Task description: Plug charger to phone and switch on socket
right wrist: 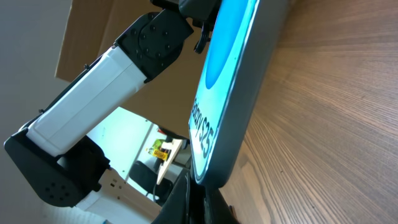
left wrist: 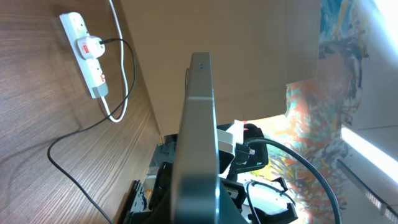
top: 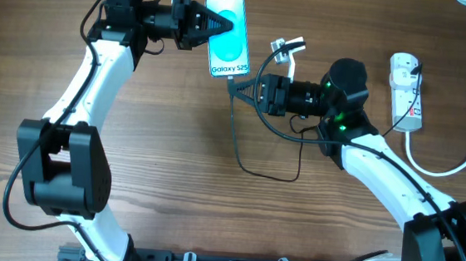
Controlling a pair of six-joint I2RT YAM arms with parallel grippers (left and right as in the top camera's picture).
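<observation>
Robotics lab: two-arm wood-grain table (top: 178,193)

A phone (top: 229,37) is held above the far middle of a table (top: 164,158), screen up. The left gripper (top: 212,25) clasps its left edge. The right gripper (top: 238,87) is just before the phone's near end, gripping the tip of the charger (top: 273,177). The charger cable loops on the table in front of the phone. The socket (top: 405,92) lies far right, well apart from the phone. Its cord (top: 442,173) curves from its near end out to the right.
</observation>
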